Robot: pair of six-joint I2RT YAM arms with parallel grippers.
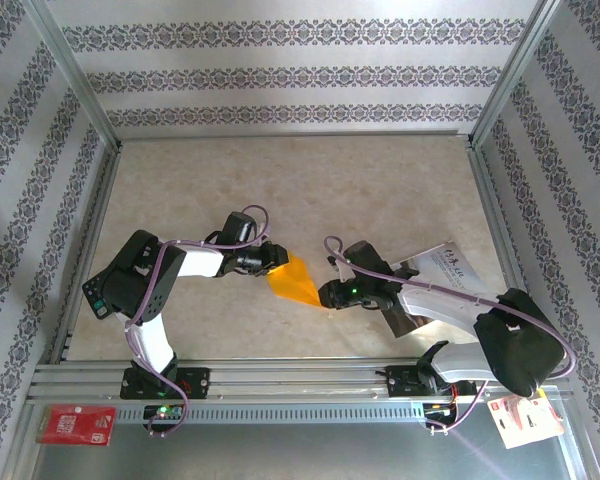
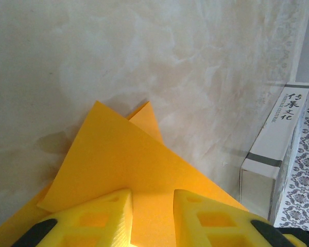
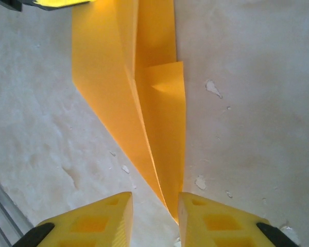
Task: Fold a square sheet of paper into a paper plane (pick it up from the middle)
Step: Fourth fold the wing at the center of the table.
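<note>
Top external view, listed from the near rail outward. Right gripper [image 1: 327, 296]: just near-right of the plane [image 1: 295, 283], jaws standing apart. In its wrist view the plane's sharp tip lies in the gap against one finger [image 3: 216, 221], with nothing pinched. Plane: bright orange, part-folded, a long dart with a centre crease and one small flap turned over. It sits between the two grippers, on or just above the table [image 1: 310, 190]; which, unclear. Left gripper [image 1: 268, 262]: at the plane's far-left end, jaws partly apart with orange paper running into the gap. Whether they pinch it cannot be told. Box [image 1: 442, 268]: white, printed spine, well to the right of the plane. Hazards, as judged: with the tip free, the plane depends on its left end alone and may sag, swing or slip out if that hold is loose. The layered folds may spring open unpressed. A right-hand closing made off-centre would crumple the tip. Pose: both forearms low and angled inward toward the plane, wrists tilted steeply down, fingertips facing each other across it.
</note>
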